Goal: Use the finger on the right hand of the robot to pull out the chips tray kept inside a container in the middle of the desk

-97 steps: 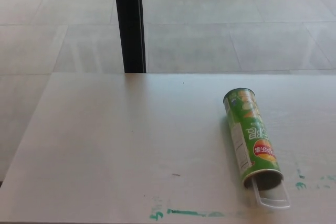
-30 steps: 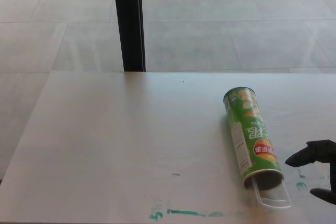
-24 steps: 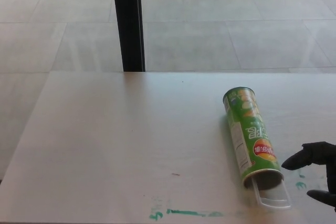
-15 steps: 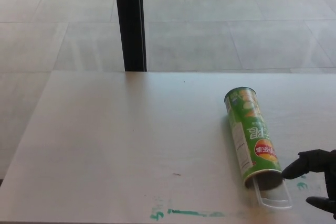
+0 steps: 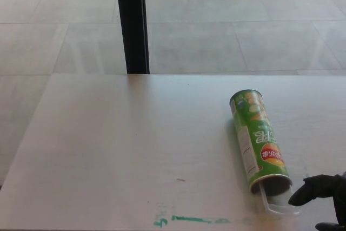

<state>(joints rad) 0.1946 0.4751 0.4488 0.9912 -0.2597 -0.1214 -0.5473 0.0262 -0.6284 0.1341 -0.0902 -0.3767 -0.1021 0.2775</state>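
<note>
1. Head view: the green cylindrical chips container [image 5: 258, 141] lies on its side on the pale bench [image 5: 124, 150], right of centre, with its open mouth facing the near edge.
2. The clear plastic chips tray [image 5: 278, 205] protrudes a short way from that mouth and rests on the bench. Whether it holds any chips cannot be told.
3. The black right robot hand [image 5: 324, 198] enters at the lower right, holding nothing, fingers apart. One finger [image 5: 303, 193] points at the exposed tray end and appears to be touching or just beside it. The left robot hand is not in view.
4. Risk: the container is unrestrained and round, so a sideways push from the finger would likely roll or slide it rather than free the tray.
5. Risk: the tray lip is thin and clear; a finger set on its outer edge could slip off, or press it down and tilt the tray.
6. Risk: the tray sits near the bench edge, so a long pull could carry it over.
</note>
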